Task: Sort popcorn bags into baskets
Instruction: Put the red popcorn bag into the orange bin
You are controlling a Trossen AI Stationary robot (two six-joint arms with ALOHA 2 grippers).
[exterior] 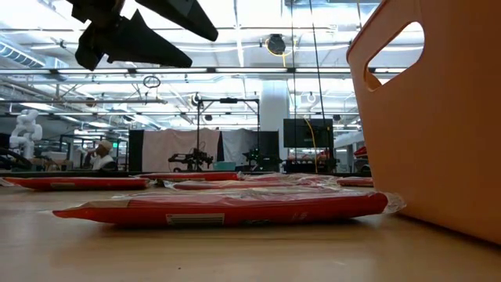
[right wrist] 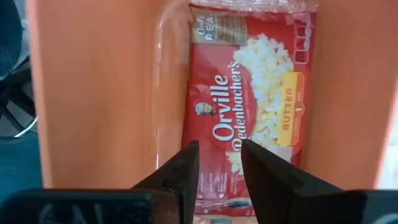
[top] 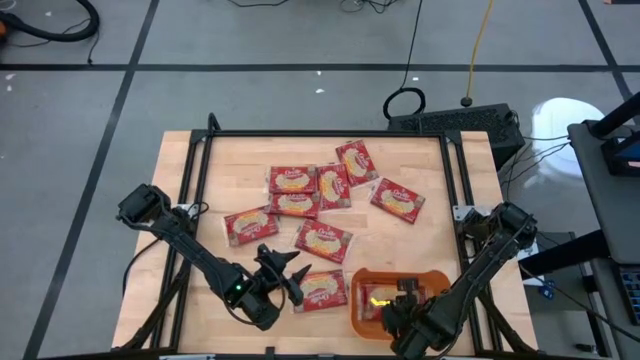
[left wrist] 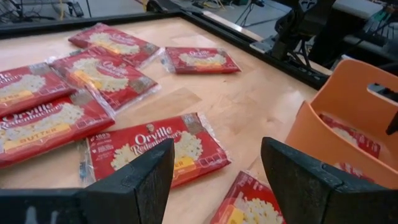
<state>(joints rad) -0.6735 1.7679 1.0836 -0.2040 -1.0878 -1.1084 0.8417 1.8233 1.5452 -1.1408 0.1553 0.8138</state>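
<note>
Wooden table (top: pixel 200 180), scattered popcorn bags (top: pixel 322 240), orange basket (top: pixel 440 278)

From above, my right tool (top: pixel 403 300) covers most of the bag (top: pixel 378 297) in the basket (top: pixel 432 277). In the low view the basket runs off the right edge. The far person (exterior: pixel 100 157) is too small to make out.

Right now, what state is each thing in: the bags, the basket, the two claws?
Orange basket: upright, one popcorn bag lying flat inside.
Loose popcorn bags: flat on the table, some overlapping.
Nearest bag: flat beside the basket.
Left gripper: open, empty, above that bag.
Right gripper: over the basket, fingers slightly apart.
</note>
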